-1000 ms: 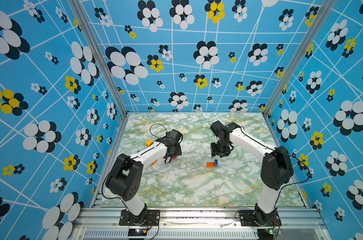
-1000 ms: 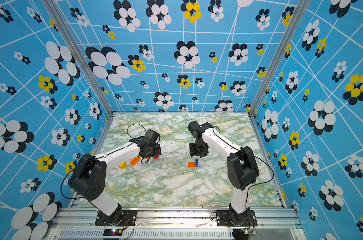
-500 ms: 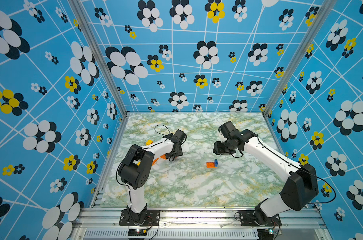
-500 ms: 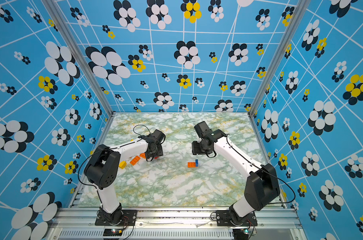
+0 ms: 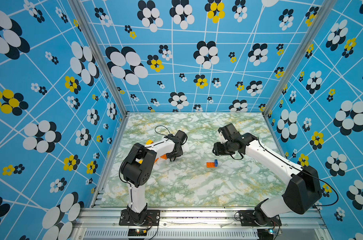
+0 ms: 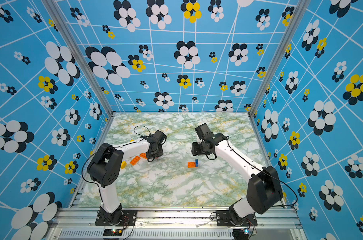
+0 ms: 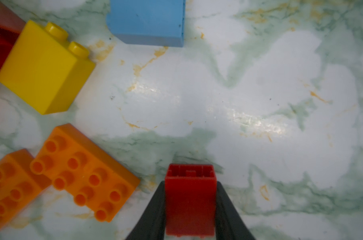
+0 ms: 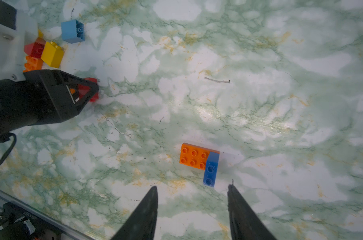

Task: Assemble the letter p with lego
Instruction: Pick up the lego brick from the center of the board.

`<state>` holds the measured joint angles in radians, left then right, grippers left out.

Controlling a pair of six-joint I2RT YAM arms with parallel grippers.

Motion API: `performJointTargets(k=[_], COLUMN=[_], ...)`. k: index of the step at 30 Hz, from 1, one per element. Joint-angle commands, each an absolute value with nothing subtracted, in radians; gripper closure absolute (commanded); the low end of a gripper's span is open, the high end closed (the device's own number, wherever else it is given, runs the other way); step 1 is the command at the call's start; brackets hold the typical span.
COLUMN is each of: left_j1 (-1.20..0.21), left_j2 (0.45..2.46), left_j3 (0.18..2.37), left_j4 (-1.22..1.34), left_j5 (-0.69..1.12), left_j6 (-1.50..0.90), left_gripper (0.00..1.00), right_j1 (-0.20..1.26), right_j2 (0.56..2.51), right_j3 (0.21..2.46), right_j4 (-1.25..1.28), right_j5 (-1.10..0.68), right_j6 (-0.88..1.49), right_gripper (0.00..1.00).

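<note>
Left gripper [image 7: 190, 184] clamped on red brick [image 7: 190, 205], well left of orange-blue assembly [image 8: 194, 159]; right gripper [image 8: 192, 190] hung nearer assembly, jaws apart, empty.

Green-veined marble tabletop [image 5: 187, 187]; blue flowered walls [image 5: 51, 72] around it.

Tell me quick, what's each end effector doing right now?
The left end effector is closed on a red brick.
The right end effector is open, holding nothing.
</note>
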<state>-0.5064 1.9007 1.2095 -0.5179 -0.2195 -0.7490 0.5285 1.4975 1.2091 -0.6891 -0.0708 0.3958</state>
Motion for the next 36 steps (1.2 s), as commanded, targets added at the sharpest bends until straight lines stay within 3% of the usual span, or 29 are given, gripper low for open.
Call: performJointTargets(k=[1,7,17,26,36], left_j1=[-0.515,-0.519,-0.593,-0.661,-0.676], left_j2=[1.856,1.656,1.509,1.501,1.428], left_j3=[1.169,1.062,0.787,0.729,0.734], left_j4=[-0.47,-0.319,0.252,0.402,0.343], left_j5=[-0.202,-0.071,0.127,0.136,0.106], left_j6=[-0.778,-0.922,-1.433,-1.575,-1.566], left_gripper=[0.76,0.82,0.82,0.83,0.83], right_j1=[0.528,0.55,0.785,0.881,0.891], right_j2=[1.44,1.306,1.291,1.347,1.43], right_j3=[1.134,0.883,0.656,0.573,0.59], right_j4=[-0.562,-0.101,0.448,0.583,0.656], right_j5=[-0.142,-0.229,0.082,0.28,0.247], right_j6=[0.475,0.722,0.742,0.713,0.705], right_gripper=[0.46,0.47,0.5,0.56,0.61])
